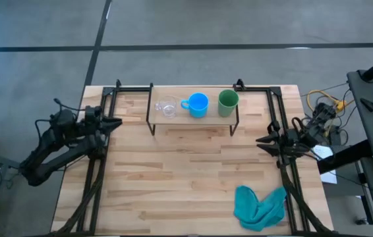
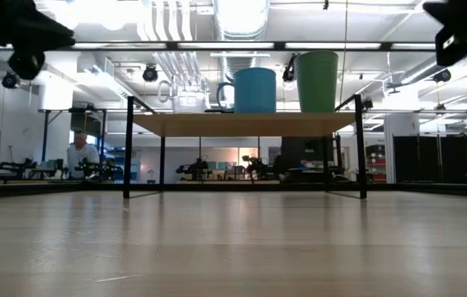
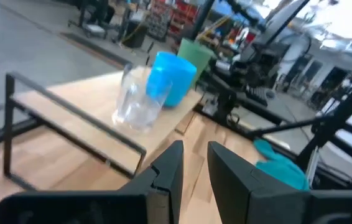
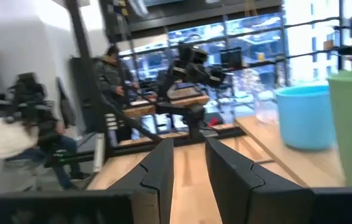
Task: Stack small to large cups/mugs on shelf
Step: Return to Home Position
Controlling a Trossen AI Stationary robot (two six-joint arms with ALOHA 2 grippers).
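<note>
**Light-wood shelf loaded, cups to be stacked**

- Item 1: shelf (image 1: 181,118), at 12 o'clock on the table (image 1: 173,178). Along its board stand three vessels in a row. The glass cup (image 1: 167,106) is at the 9 o'clock end, the blue mug (image 1: 198,105) in the middle, and the green cup (image 1: 228,102) at the 3 o'clock end. All three are upright.
- Item 2: left gripper (image 1: 115,123), at the table's 9 o'clock edge. I read its fingers as set narrow, with nothing between them.
- Item 3: right gripper (image 1: 262,141), at the 3 o'clock edge. It has the same narrow gap and is also empty.
- Item 4: teal cloth (image 1: 260,206), at 5 o'clock, not part of the job.

The stacking looks not yet done to me, so that job remains. I would bring each arm in to 12 o'clock slowly. I would also keep both wrists off the shelf's wire legs, so the row is not jarred.
</note>
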